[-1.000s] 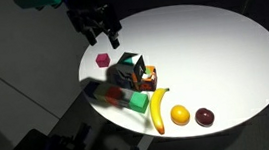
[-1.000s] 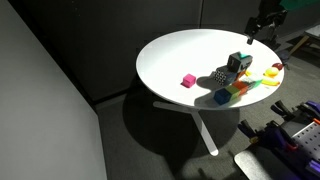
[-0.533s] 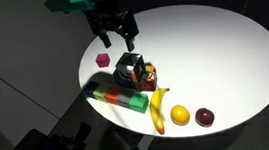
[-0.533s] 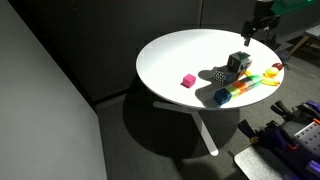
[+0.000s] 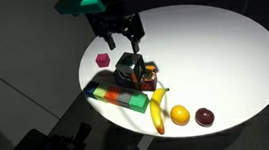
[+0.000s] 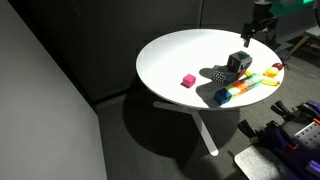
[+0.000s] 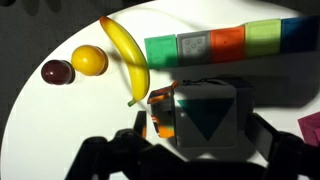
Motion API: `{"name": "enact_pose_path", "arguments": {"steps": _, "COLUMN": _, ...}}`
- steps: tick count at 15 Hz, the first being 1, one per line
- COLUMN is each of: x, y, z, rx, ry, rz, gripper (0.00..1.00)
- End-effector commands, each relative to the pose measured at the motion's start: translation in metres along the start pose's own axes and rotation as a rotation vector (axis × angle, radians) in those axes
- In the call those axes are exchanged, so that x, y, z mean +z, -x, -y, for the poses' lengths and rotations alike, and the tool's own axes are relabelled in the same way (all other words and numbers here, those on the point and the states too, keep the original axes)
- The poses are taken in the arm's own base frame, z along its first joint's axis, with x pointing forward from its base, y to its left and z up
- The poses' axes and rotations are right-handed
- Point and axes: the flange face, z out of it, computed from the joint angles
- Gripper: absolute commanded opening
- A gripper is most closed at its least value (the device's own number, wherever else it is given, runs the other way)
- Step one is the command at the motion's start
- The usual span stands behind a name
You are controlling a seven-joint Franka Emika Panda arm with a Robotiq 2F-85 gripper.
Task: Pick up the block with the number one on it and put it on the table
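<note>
The block with the number one (image 5: 128, 65) is a small cube with a pale top face and dark sides. It sits beside a red-orange cube (image 7: 160, 112) on the round white table (image 5: 212, 47). In the wrist view the block (image 7: 210, 112) shows a pale face with a teal triangle. My gripper (image 5: 123, 38) hangs open just above it, and in the wrist view (image 7: 203, 132) its fingers stand either side of the block. I cannot tell whether they touch it. Both also show in an exterior view: gripper (image 6: 247, 36), block (image 6: 238, 63).
A long row of coloured blocks (image 5: 117, 95) lies beside the block, also in the wrist view (image 7: 230, 42). A banana (image 5: 158, 111), an orange (image 5: 180, 114) and a dark plum (image 5: 205, 117) lie near the table edge. A pink cube (image 5: 102, 59) sits apart.
My gripper has moved a short way to right over the block and come down a little. The blocks have not moved.
</note>
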Motion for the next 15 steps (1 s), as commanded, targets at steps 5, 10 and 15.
{"name": "enact_pose_path", "arguments": {"steps": 5, "x": 0.0, "y": 0.0, "z": 0.0, "rx": 0.0, "ry": 0.0, "rz": 0.001, "gripper": 1.0}}
{"name": "enact_pose_path", "arguments": {"steps": 10, "x": 0.001, "y": 0.002, "z": 0.007, "rx": -0.033, "ry": -0.01, "rz": -0.013, "gripper": 1.0}}
{"name": "enact_pose_path", "arguments": {"steps": 15, "x": 0.008, "y": 0.001, "z": 0.017, "rx": -0.053, "ry": 0.009, "rz": -0.029, "gripper": 1.0}}
